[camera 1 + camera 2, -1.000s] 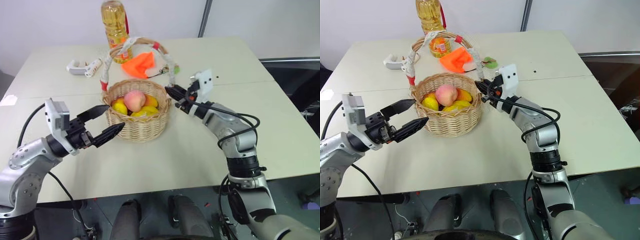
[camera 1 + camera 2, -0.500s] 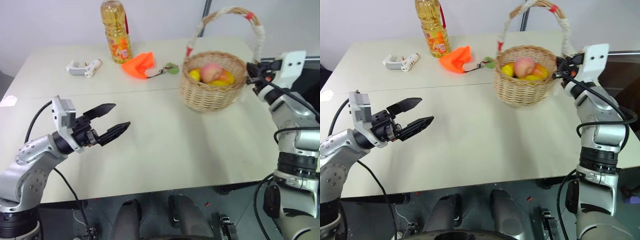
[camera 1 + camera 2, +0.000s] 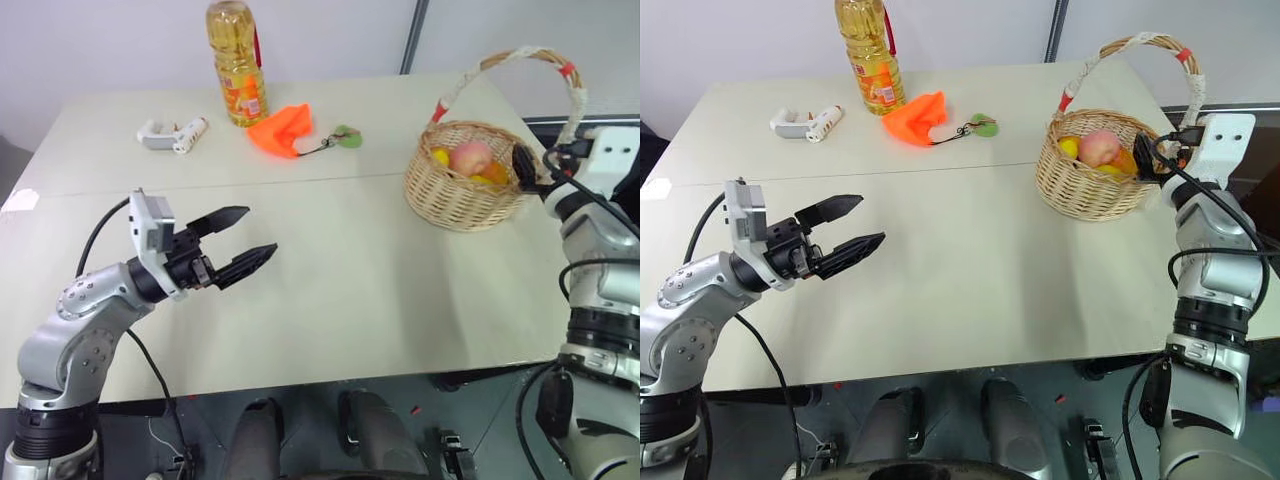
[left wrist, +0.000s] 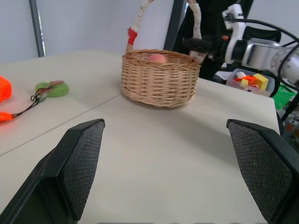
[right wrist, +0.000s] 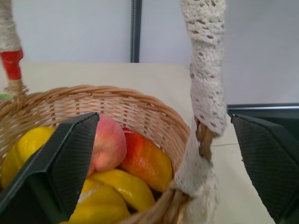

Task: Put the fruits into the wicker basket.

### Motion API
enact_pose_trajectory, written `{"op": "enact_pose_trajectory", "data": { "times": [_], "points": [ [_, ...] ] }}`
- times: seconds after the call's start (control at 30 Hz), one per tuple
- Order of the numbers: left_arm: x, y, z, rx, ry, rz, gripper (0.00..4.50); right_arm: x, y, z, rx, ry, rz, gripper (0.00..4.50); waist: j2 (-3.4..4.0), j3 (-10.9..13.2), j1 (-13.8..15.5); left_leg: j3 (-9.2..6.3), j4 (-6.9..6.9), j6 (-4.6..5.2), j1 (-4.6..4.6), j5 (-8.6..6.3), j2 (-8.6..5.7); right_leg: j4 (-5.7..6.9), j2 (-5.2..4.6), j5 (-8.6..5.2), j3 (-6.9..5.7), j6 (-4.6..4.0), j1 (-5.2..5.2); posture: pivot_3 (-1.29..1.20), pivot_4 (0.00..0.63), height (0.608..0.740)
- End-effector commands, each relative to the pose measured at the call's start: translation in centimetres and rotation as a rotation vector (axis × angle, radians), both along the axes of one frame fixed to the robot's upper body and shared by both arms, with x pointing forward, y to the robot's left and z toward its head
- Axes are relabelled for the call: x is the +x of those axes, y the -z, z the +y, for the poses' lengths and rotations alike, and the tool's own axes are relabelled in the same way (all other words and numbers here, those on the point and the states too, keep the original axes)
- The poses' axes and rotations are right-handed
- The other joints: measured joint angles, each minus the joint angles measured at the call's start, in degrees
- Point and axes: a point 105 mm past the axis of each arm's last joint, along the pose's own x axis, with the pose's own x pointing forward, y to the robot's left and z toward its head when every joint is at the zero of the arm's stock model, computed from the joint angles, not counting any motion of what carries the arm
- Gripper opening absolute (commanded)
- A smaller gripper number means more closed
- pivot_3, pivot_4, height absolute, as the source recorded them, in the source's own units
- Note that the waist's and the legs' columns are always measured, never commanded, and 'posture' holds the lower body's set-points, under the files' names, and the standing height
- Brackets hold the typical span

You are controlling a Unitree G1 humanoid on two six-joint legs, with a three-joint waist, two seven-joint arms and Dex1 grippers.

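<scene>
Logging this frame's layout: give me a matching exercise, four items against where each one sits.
Items:
1. peach
2. oil bottle
3. orange cloth
4. right hand

Places:
A. far edge of the table
B. open at the wicker basket's rim
C. in the basket
D. between bottle and green keyring

Pairs: 1-C, 2-A, 3-D, 4-B

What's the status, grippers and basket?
Left gripper open, over bare table. Right gripper open, straddling wicker basket handle base. Fruits all inside. Nothing in the way.
</scene>
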Motion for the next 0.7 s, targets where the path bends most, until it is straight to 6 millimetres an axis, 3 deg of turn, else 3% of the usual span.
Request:
{"op": "enact_pose_trajectory", "data": {
  "times": [0.03, 0.13, 0.2, 0.27, 0.33, 0.4, 0.6, 0.7],
  "points": [
    [-0.2, -0.3, 1.0, 0.016, -0.046, -0.017, 4.50, -3.0, -1.6, -1.6, -0.023, -0.009, -0.075, 4.44, 0.00, 0.00, 0.05, 0.00, 0.00, 0.01, 0.00, 0.00, 0.00, -0.02, -0.01, -0.01, 0.00, 0.01, 0.01, 0.00, 0.150, 0.740],
    [0.5, 0.9, 3.0, 0.034, -0.171, 0.056, 4.50, -4.9, -1.1, -1.4, 0.001, -0.097, -0.092, 4.44, 0.01, 0.00, -0.19, 0.01, 0.00, 0.01, 0.02, -0.01, 0.00, -0.01, -0.01, -0.01, 0.00, 0.01, 0.02, 0.00, 0.150, 0.740],
    [0.7, 1.8, 4.5, 0.072, -0.253, 0.062, 4.50, -5.6, -0.7, 1.5, -0.075, -0.257, -0.063, 4.44, 0.07, -0.01, -0.64, 0.02, -0.01, 0.02, 0.10, -0.01, 0.02, 0.01, 0.02, -0.12, 0.01, 0.08, 0.04, 0.00, 0.150, 0.740],
    [0.8, 2.7, 6.3, 0.103, -0.348, 0.076, 4.50, -6.5, 0.8, 6.4, -0.160, -0.515, 0.004, 4.44, 0.11, -0.03, -1.26, 0.04, -0.03, 0.02, 0.19, -0.01, 0.05, 0.07, 0.06, -0.20, 0.03, -0.02, 0.05, 0.00, 0.150, 0.740],
    [0.7, 3.3, 7.5, 0.143, -0.415, 0.073, 4.50, -7.3, 2.0, 9.8, -0.197, -0.689, 0.050, 4.44, 0.10, -0.03, -1.72, 0.03, -0.03, 0.02, 0.24, -0.01, 0.14, 0.11, 0.12, -0.18, 0.05, -0.07, 0.07, 0.00, 0.150, 0.740],
    [0.6, 4.0, 8.4, 0.166, -0.470, 0.081, 4.50, -7.5, 3.0, 12.1, -0.230, -0.786, 0.086, 4.44, 0.10, -0.03, -1.71, -0.04, -0.02, 0.02, 0.26, -0.01, 0.19, 0.11, 0.21, -0.16, 0.05, -0.12, 0.08, 0.00, 0.150, 0.740],
    [0.0, 4.7, 9.8, 0.168, -0.560, 0.079, 4.50, -6.5, 4.4, 15.5, -0.218, -0.893, 0.104, 4.44, 0.07, -0.04, -0.96, -0.01, 0.04, 0.01, 0.14, -0.01, 0.03, 0.01, 0.02, -0.17, 0.03, -0.15, 0.07, 0.00, 0.150, 0.740],
    [-0.7, 5.1, 10.1, 0.161, -0.572, 0.103, 4.50, -6.0, 4.6, 16.2, -0.189, -0.915, 0.095, 4.44, 0.04, -0.04, -0.60, 0.05, 0.04, 0.01, 0.10, -0.02, 0.03, -0.08, -0.02, -0.16, 0.03, -0.14, 0.07, 0.00, 0.150, 0.740]
  ]
}}
